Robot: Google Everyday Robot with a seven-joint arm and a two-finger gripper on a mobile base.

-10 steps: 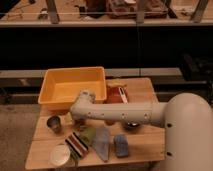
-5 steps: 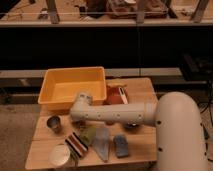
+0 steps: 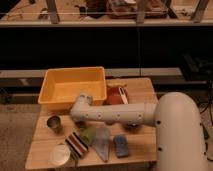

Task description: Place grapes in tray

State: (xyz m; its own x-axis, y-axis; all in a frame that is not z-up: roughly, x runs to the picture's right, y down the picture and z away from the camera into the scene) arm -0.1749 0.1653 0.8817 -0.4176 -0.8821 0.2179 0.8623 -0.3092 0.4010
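Grapes cannot be picked out for certain: they may be hidden under the arm or at the claw, and their place relative to the claw cannot be told.

The white arm (image 3: 117, 115) reaches from the robot's bulky body on the right, lying low and nearly level across the wooden surface (image 3: 42, 142) toward the left. It ends in a rounded wrist joint just in front of the front wall of the tray (image 3: 50, 82). The claw (image 3: 78, 122) hangs below that joint, over the surface just outside the tray, largely covered by the wrist. It is clenched, but whether it is grasping something cannot be told.

The tray is a large yellow bin at the back left of the surface, and its floor shows plain yellow.

A metal cup (image 3: 54, 123) stands just left of the claw. A striped item (image 3: 77, 143), a grey cloth (image 3: 102, 143) and a blue sponge (image 3: 121, 146) lie in front of the arm. A white round lid (image 3: 60, 155) sits at the front left corner, and a red packet (image 3: 117, 95) lies behind the arm, right of the tray.
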